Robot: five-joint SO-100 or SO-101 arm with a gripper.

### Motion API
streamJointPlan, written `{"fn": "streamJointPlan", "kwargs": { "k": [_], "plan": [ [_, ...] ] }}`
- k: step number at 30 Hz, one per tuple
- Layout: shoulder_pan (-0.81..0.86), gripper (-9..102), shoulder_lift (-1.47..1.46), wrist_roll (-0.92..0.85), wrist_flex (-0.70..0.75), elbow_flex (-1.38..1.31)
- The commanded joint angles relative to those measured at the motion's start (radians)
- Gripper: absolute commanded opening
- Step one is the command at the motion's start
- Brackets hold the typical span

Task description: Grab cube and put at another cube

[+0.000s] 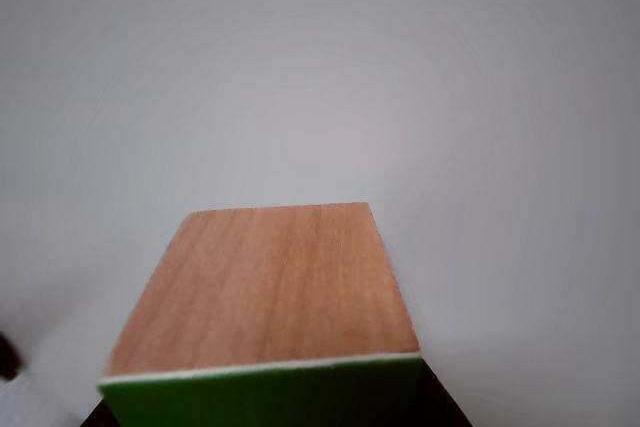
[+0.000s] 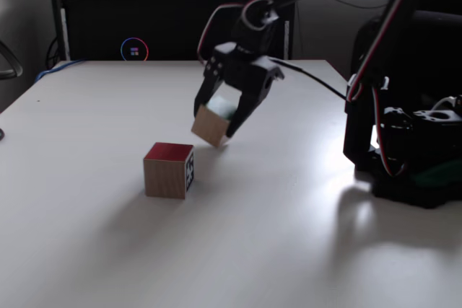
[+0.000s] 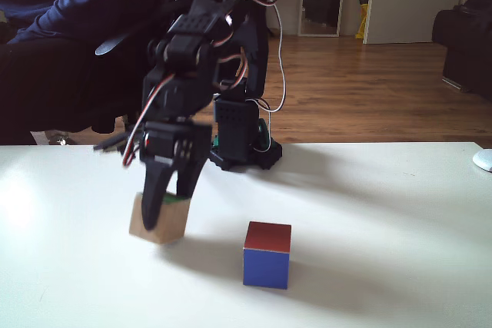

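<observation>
The claw (image 2: 220, 129) is closed around the cube (image 2: 211, 127), holding it tilted with a lower corner at or just above the white desk (image 2: 289, 236), beside the marker cube (image 2: 169, 170). In another fixed view the claw (image 3: 165, 217) grips the wooden cube (image 3: 157, 220) to the left of the red-topped marker cube (image 3: 267, 255), the two near but apart. The other view looks along the cube's wood face (image 1: 265, 287), a green face at the bottom edge. The tilt is the risk: released like this, the cube could tip or roll away. A low sideways move could also nudge the marker cube off its spot.
</observation>
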Motion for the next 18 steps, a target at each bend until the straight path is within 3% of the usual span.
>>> {"fn": "streamJointPlan", "kwargs": {
  "k": [1, 11, 18],
  "plan": [
    [-0.021, 13, 0.152, 0.014, 0.008, 0.015],
    [-0.135, 13, 0.492, 0.081, 0.225, -0.020],
    [-0.304, 12, 0.531, 0.141, 0.407, -0.193]
  ]
}}
